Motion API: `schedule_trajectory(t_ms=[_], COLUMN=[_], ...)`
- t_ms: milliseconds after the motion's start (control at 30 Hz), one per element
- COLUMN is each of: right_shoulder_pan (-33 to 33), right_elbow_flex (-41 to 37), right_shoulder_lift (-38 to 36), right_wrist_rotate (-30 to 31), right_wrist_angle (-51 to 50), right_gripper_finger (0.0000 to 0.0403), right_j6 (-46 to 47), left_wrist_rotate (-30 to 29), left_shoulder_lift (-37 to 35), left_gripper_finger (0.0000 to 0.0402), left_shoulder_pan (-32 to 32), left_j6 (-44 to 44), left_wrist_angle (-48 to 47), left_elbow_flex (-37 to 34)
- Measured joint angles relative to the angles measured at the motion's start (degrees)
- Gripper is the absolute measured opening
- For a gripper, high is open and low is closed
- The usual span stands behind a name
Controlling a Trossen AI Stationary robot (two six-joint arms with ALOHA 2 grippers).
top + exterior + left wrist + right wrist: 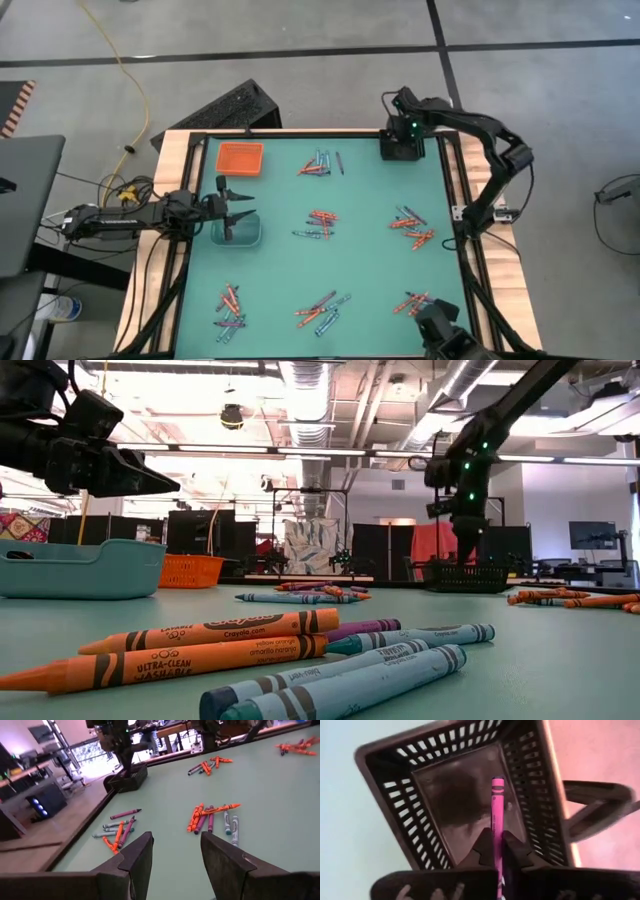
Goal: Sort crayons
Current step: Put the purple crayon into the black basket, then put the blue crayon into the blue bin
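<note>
green table [370, 260]: right jaws clamp pink crayon [497, 815] over black tray [390, 785]; left jaws apart.

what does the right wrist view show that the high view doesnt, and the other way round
Only the right wrist view shows a pink-purple crayon pinched between the right gripper's fingers, pointing down into the black tray's bare inside.

Only the high view shows the whole table: scattered crayon piles, the orange tray, and the left gripper, open above the clear tray.

Both show the black tray, with the right gripper directly above it.
</note>
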Motion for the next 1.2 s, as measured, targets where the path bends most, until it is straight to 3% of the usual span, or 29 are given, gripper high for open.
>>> schedule_trajectory(t_ms=[233,467,633,867,1200], right_shoulder_pan=[0.0,0.1,2.9,14.7,40.9], right_elbow_flex=[0.0,0.0,0.0,0.1,0.1], right_shoulder_lift=[1.0,-4.1,-10.9,-20.8,-25.7], right_wrist_rotate=[-0.1,-0.1,-2.9,-9.0,-9.2], right_wrist_angle=[0.4,1.5,0.8,0.7,0.8], right_gripper_finger=[0.008,0.017,0.0198,0.0193,0.0177], right_j6=[1.8,5.8,11.5,19.3,30.1], left_wrist_rotate=[0.7,12.8,20.1,19.1,15.8], left_shoulder_lift=[0.0,0.1,1.7,11.3,35.4], left_gripper_finger=[0.0158,0.0158,0.0158,0.0158,0.0158], left_shoulder_pan=[0.0,0.0,-1.0,-4.7,-10.0], left_j6=[-6.4,-11.9,-14.4,-10.8,-0.8], left_wrist_angle=[0.3,1.7,5.5,7.6,7.1], left_elbow_flex=[0.0,0.7,2.9,9.0,21.9])
